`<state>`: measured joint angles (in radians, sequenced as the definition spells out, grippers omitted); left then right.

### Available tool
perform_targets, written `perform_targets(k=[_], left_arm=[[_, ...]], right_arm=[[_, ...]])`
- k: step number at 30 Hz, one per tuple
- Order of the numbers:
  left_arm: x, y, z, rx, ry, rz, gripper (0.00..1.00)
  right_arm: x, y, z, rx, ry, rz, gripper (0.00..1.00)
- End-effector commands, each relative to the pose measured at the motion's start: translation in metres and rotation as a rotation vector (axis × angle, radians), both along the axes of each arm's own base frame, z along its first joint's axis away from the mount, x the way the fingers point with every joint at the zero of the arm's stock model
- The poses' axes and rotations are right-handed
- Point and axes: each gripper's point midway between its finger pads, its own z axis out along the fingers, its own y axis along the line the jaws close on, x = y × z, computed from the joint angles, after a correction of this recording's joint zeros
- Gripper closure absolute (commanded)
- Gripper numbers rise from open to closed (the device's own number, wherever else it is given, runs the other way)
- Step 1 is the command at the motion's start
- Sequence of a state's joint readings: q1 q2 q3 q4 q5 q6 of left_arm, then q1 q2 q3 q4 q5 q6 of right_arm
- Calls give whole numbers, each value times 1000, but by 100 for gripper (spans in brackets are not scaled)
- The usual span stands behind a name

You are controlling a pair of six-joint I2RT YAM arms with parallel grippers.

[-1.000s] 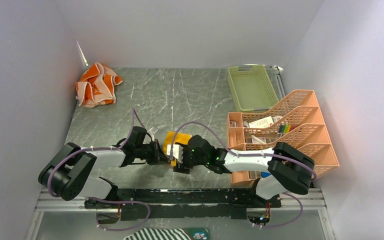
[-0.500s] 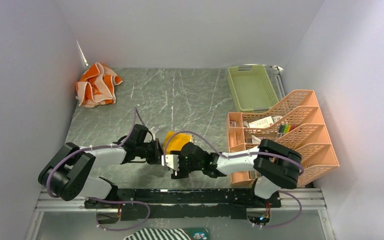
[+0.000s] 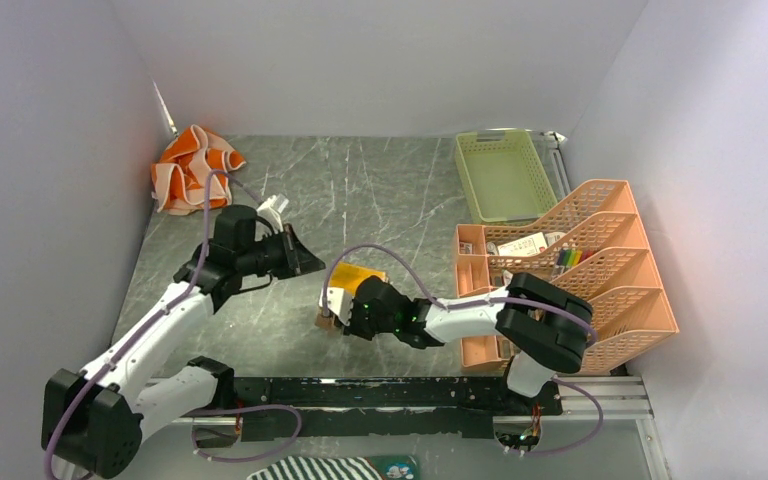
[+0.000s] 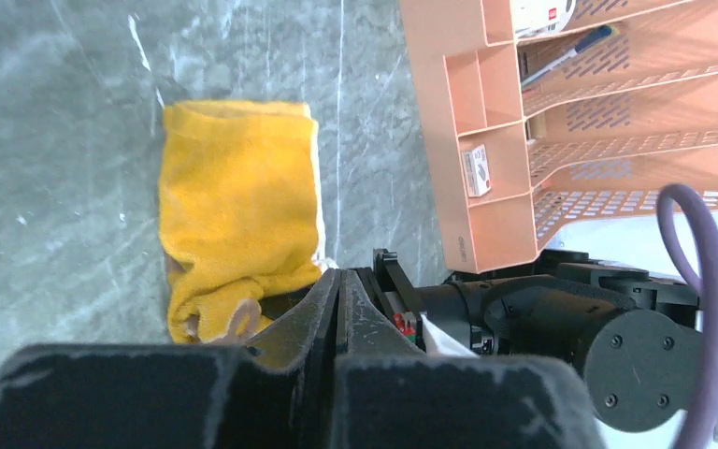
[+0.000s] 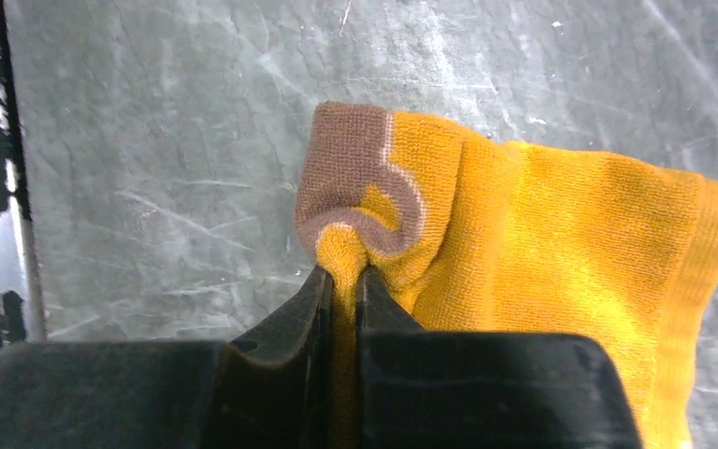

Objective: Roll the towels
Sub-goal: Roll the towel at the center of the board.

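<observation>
**Right hand pinching the yellow towel; left hand pressed together, clear of the cloth**

Right hand (image 5: 339, 277): fingers pressed onto a raised ridge of the mustard-yellow towel (image 5: 561, 234), pinching it beside a brown corner patch (image 5: 346, 178) edged in a cream line; the hand sits low at the towel's near-left corner (image 3: 334, 308).

Left hand (image 4: 338, 285): fingers pressed together with nothing between them; it is apart from the yellow towel (image 4: 238, 206), to the towel's left in the top view (image 3: 305, 263), and its wrist view looks down on the cloth.

Yellow towel (image 3: 358, 277): folded into a compact oblong, lying on the grey marbled bench (image 3: 380, 190) near the middle of its near half, just left of the peach desk organiser (image 3: 610, 275).

Orange towel (image 3: 192, 168): crumpled in a heap at the far-left corner of the bench, well apart from both hands.

Green basket (image 3: 503, 175): at the far right, behind the organiser; a striped cloth (image 3: 325, 468) shows at the bottom edge of the top view.
</observation>
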<state>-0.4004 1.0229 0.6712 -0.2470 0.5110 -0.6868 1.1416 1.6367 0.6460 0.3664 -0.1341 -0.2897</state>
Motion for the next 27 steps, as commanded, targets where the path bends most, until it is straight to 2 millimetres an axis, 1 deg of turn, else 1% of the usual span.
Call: perform_targets(k=[1,3,5,6,7,9,10,14,17,20,23,25,27], left_arm=[[-8,20,-10,89,19,-4,90],[-12,18,-9,74,6,-23,90],[-13,16,-10,59,0,-30,89],[-14,16,-11,53,-1,-35,89],[-15,15,-11,49,-3,-41,89],[-14,14,-12,46,-4,-45,89],[-14,13,-14,43,-2,-46,89],[-14,9,-15,21,-3,-60,89],[-13,5,-18,4,-3,-66,89],[-13,-1,-31,26,21,-55,90],[-17,-8,-44,42,51,-44,90],[-20,-12,-51,26,70,-41,90],[-22,-15,-57,19,87,-42,90]], right_arm=[[-37,-5,-9,-11,277,-16,100],[-40,1,10,68,351,-26,100],[-42,2,26,143,486,-21,100],[-37,1,32,171,558,-40,100],[-26,-3,37,202,628,-72,100],[-12,-7,43,235,739,-114,100],[-5,-10,42,239,772,-137,100],[10,-17,35,251,883,-174,100],[12,-17,23,223,1038,-190,100],[7,-17,11,181,1172,-168,100],[12,-21,2,187,1180,-204,100],[19,-27,0,213,1178,-249,100],[29,-37,3,260,1191,-292,100]])
